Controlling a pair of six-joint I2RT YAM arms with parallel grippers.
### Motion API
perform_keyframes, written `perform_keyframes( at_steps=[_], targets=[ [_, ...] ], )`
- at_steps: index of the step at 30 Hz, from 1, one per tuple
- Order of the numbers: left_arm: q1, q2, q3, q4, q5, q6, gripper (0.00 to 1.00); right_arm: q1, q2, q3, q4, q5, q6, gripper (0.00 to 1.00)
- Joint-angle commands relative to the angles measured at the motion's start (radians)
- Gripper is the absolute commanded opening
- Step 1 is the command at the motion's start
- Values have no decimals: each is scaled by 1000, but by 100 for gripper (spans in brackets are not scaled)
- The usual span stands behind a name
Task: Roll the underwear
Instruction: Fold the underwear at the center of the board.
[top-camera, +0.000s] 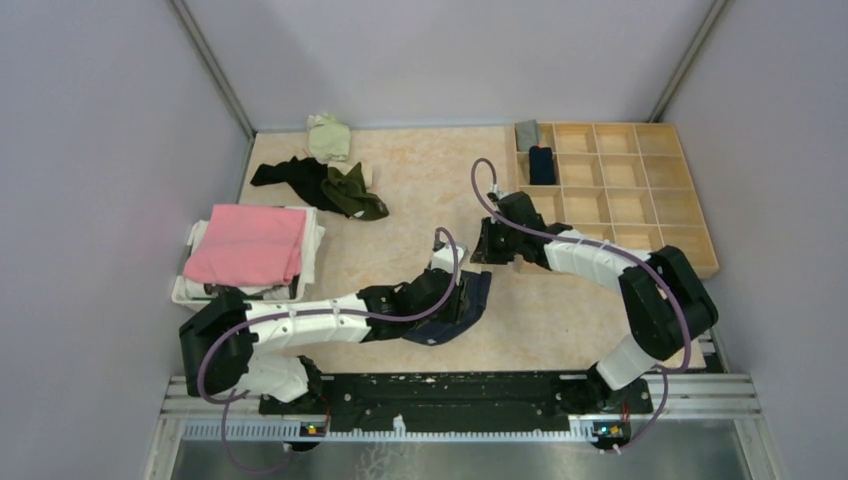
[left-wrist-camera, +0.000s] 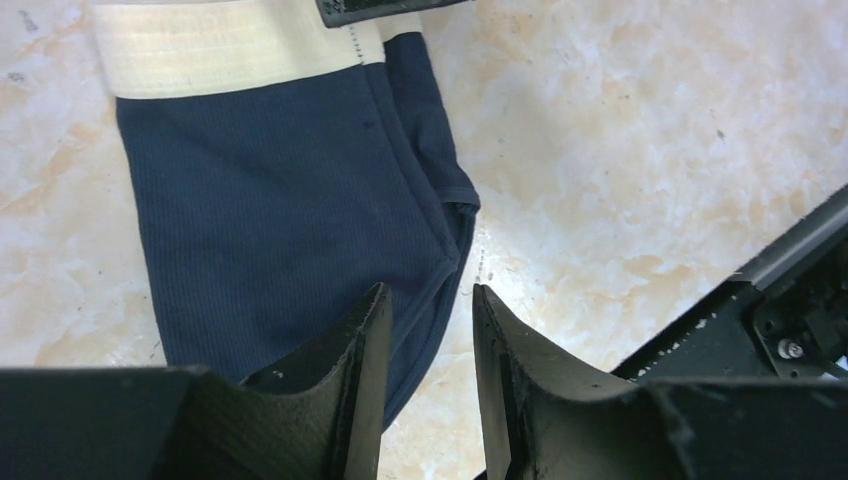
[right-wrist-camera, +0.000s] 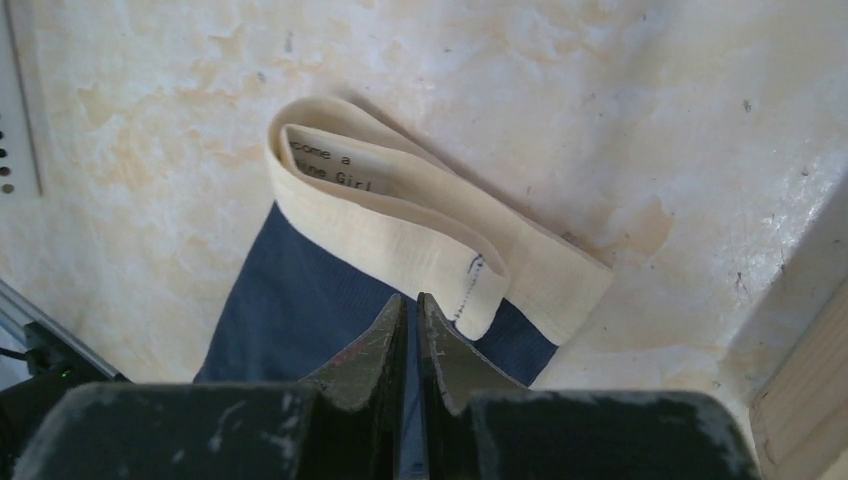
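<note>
My left pincer (left-wrist-camera: 430, 296) is released, one tip over the navy underwear (left-wrist-camera: 270, 220) and the other over bare worktop (left-wrist-camera: 650, 140). The garment lies flat beneath and ahead of it. My right pincer (right-wrist-camera: 412, 302) is clenched on the same garment, with the beige waistband (right-wrist-camera: 400, 225) just ahead of its tips.

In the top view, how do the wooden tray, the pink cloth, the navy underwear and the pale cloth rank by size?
1. wooden tray
2. pink cloth
3. navy underwear, though the left arm hides part
4. pale cloth
</note>
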Motion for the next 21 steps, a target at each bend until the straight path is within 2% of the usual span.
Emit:
perform_keyframes(
  at_steps=[1,9,15,16,19,21],
  targets=[
    [0,22,-13,2,-66,-19,41,-7,44,54,7,30,-14,7],
    [1,28,-27,-20,-95,-29,41,-2,99,59,-79,181,-49,7],
    [6,18,-23,-25,-103,-18,42,-1,-6,46,-111,208,-58,8],
    [6,18,-18,-24,-101,-9,43,-2,-35,36,-113,208,-54,11],
    [6,36,8,-20,-92,16,45,-3,-119,-7,-115,229,-27,33],
    [6,56,32,-25,-88,26,45,-9,-149,-30,-121,217,-11,39]
  ],
)
